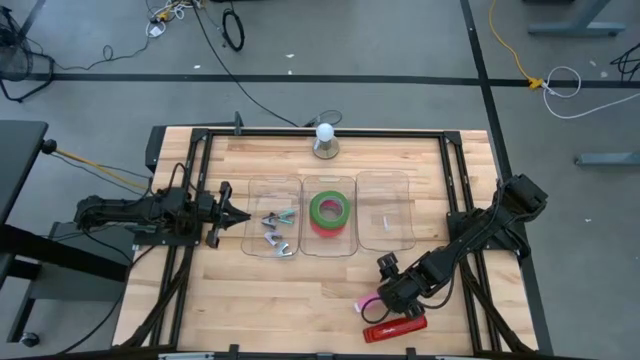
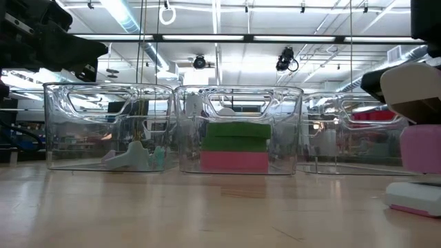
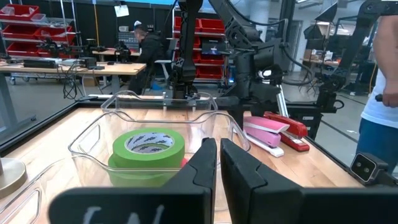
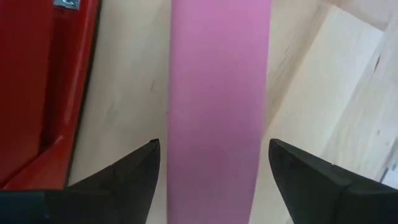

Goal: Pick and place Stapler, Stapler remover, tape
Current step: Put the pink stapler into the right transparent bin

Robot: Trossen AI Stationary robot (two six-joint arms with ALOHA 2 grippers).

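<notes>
From above, the tape [image 1: 330, 210] sits in the middle bin [image 1: 329, 252], and the left gripper [image 1: 232, 214] waits clenched, empty. At the right wrist, the right gripper [image 4: 211, 165] straddles the pink stapler [image 4: 217, 93], fingers released; center, lower, then squeeze, avoiding the red stapler [image 4: 43, 87].

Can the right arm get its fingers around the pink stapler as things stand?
Probably yes. The right gripper hangs right over the pink stapler, its fingers spread open on either side. The red stapler lies close beside one finger, but apart from the pink one.
</notes>
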